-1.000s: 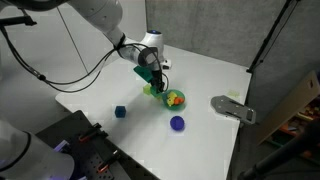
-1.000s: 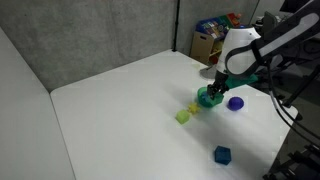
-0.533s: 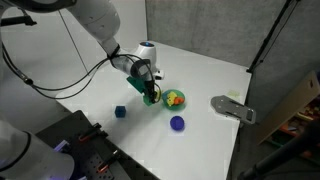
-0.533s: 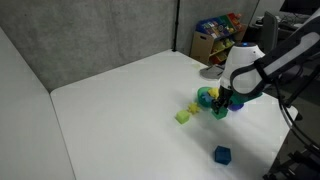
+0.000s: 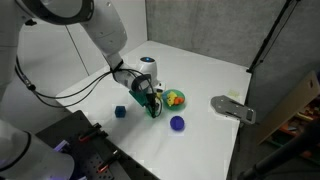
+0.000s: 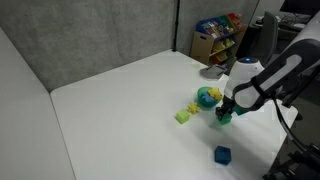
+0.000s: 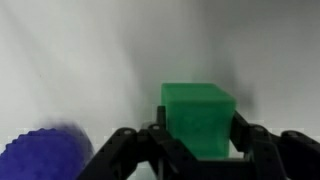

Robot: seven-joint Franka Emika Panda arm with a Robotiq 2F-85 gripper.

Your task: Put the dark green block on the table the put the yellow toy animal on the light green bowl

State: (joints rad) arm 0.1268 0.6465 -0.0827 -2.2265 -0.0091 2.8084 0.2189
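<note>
My pincer (image 7: 199, 130) is opening around the small dark green cube-shaped block (image 7: 198, 108), black fingers (image 7: 150, 140) at two of its sides. It hangs low over the large white tabletop (image 7: 80, 60), and I cannot tell whether the block touches it. A blurred round purple thing (image 7: 45, 155) lies near on the left, and in an exterior view the tiny yellow toy animal (image 6: 195, 107) lies just beside the small pale yellow-green cube (image 6: 182, 116), left of my pincer.
</note>
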